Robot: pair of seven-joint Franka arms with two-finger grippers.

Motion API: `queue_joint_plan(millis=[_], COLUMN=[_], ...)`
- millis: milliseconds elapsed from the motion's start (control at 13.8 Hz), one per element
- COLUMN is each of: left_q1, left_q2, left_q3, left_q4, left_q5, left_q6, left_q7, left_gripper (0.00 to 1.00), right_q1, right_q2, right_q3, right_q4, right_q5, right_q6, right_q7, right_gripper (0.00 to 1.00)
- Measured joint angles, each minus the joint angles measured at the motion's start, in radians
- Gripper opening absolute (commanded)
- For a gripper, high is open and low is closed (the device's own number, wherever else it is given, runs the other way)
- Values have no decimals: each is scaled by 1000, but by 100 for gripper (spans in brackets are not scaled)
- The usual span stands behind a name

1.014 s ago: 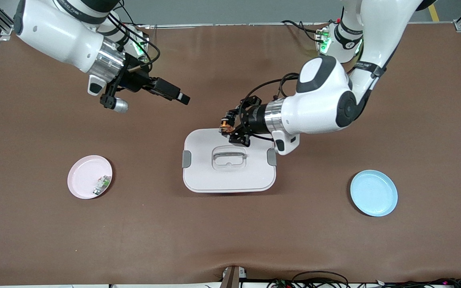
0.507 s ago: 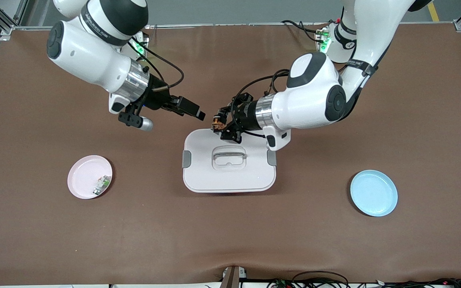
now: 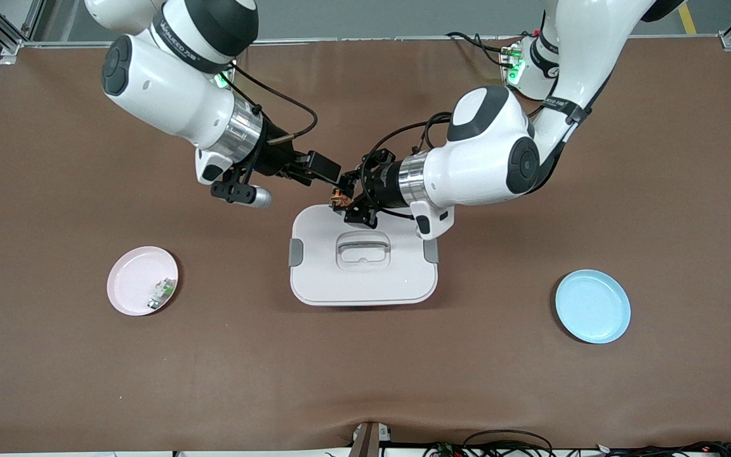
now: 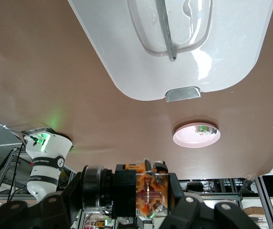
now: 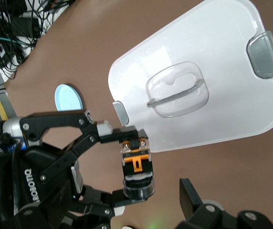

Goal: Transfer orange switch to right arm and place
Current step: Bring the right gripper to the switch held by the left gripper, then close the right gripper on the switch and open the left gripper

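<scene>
The orange switch (image 3: 338, 198), a small black block with an orange centre and a clear round cap, hangs above the white box's edge farthest from the front camera. My left gripper (image 3: 344, 202) is shut on it. In the left wrist view the switch (image 4: 148, 191) fills the space between the left gripper's (image 4: 126, 212) black fingers. My right gripper (image 3: 334, 181) is open right beside the switch. In the right wrist view the switch (image 5: 136, 164) points its cap at the gap of the right gripper (image 5: 155, 205), and the fingers stand apart from it.
The white lidded box (image 3: 363, 282) with a clear handle sits mid-table. A pink plate (image 3: 131, 276) holding a small white-and-green part (image 3: 161, 293) lies toward the right arm's end. A blue plate (image 3: 592, 306) lies toward the left arm's end.
Both arms have closed in on each other above the box. The right gripper swung in from its end of the table until it reached the switch; the left gripper carried the switch a little toward it.
</scene>
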Motion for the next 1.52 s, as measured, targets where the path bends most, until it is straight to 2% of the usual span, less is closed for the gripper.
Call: queue_joint_plan(millis=[435, 869, 1231, 1521], left_q1=[-3, -4, -4, -4], left_q2=[3, 3, 3, 3], left_q3=[0, 0, 0, 0], left_q4=[2, 3, 3, 3], left_q5=[0, 0, 0, 0], left_q6=[13, 13, 13, 13], left_q7=[0, 0, 0, 0], left_gripper=[0, 0, 0, 0], right_q1=[16, 13, 12, 16], right_q2=[13, 26, 58, 67], right_q3=[-1, -11, -11, -9], right_q4=[-12, -27, -29, -29], right_q5=[-38, -39, 20, 35], right_q6=[-19, 27, 83, 94], right_q7=[-158, -182, -180, -180], right_gripper=[100, 100, 100, 100])
